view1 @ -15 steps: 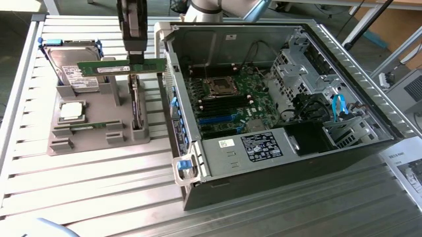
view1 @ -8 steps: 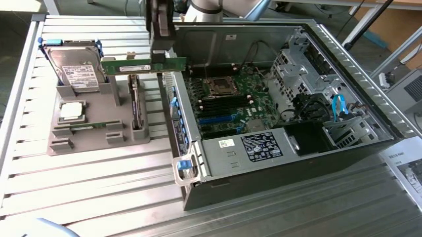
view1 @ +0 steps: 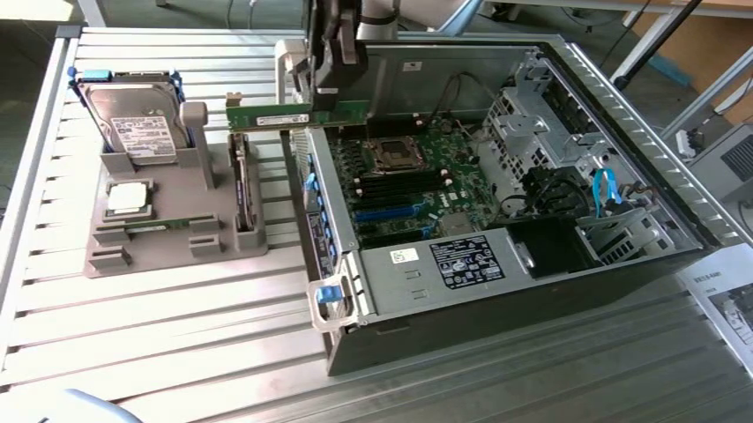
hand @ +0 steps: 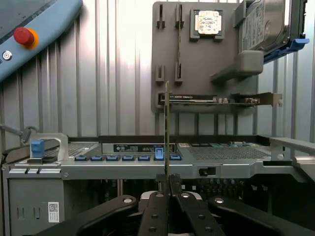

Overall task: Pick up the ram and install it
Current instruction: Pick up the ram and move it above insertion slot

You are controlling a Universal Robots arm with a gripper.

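The ram [view1: 273, 116] is a thin green stick held level in the air, above the open computer case's wall on the exterior view's left. My gripper [view1: 340, 95] is shut on its end nearest the case. In the wrist view the ram [hand: 167, 128] shows edge-on as a thin line rising from between my two dark fingers [hand: 156, 209], which clamp it at the gripper [hand: 167, 189]. The motherboard's memory slots [view1: 367, 181] lie below and a little toward the exterior view's right of the ram.
A grey holder [view1: 165, 233] on the slatted table carries a silver hard drive [view1: 132, 123], a processor [view1: 127, 196] and an upright card [view1: 243, 189]. The open computer case [view1: 612, 115] has a drive cage, cables and a power supply. A pendant with a red button [hand: 23, 36] lies beyond.
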